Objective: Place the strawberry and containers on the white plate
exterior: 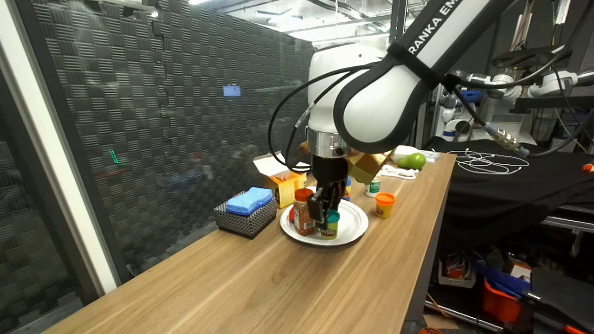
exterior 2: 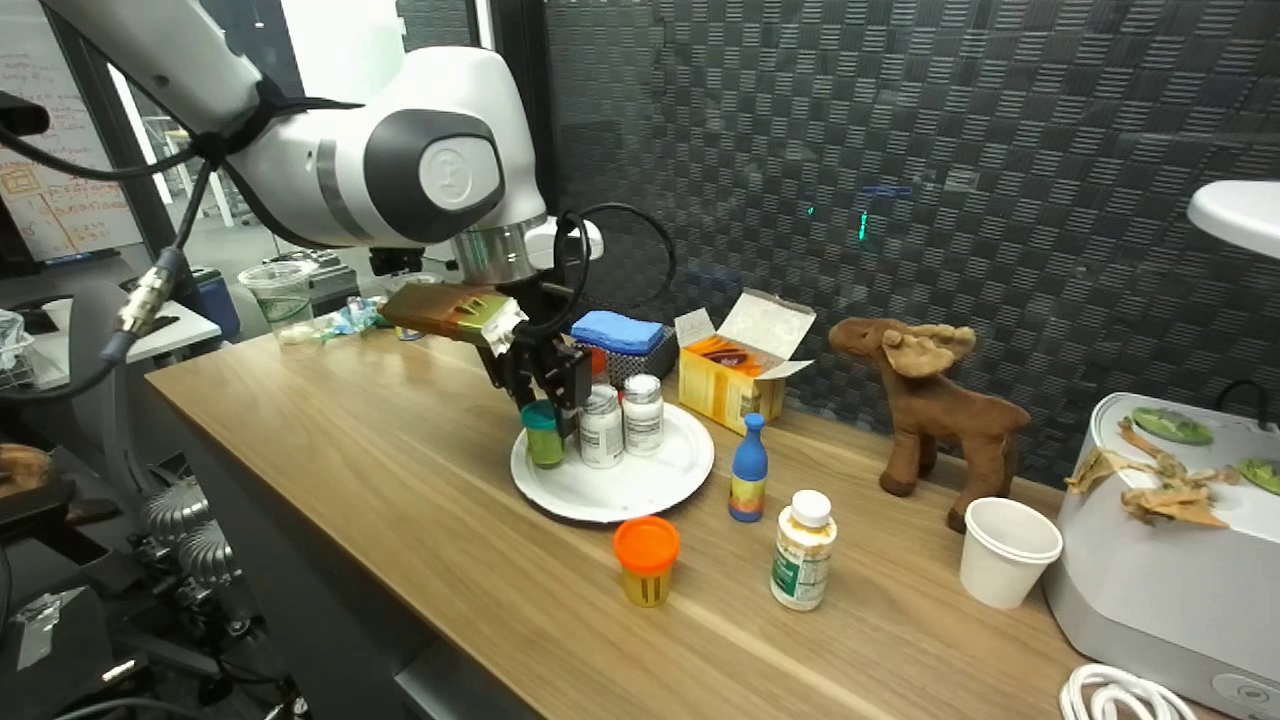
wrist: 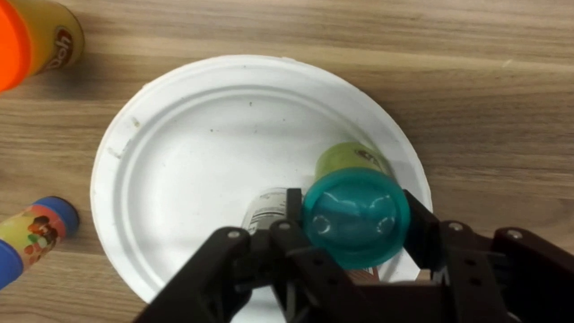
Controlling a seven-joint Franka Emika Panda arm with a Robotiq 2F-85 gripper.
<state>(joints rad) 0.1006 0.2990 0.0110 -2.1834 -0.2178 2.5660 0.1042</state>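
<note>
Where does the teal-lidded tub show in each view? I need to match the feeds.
In an exterior view: teal-lidded tub, below and slightly right of centre.
In an exterior view: tub, below and left of centre.
Wrist view: tub, below and right of centre.
Shared landmark: the white plate; the tub hides part of it in all three.
</note>
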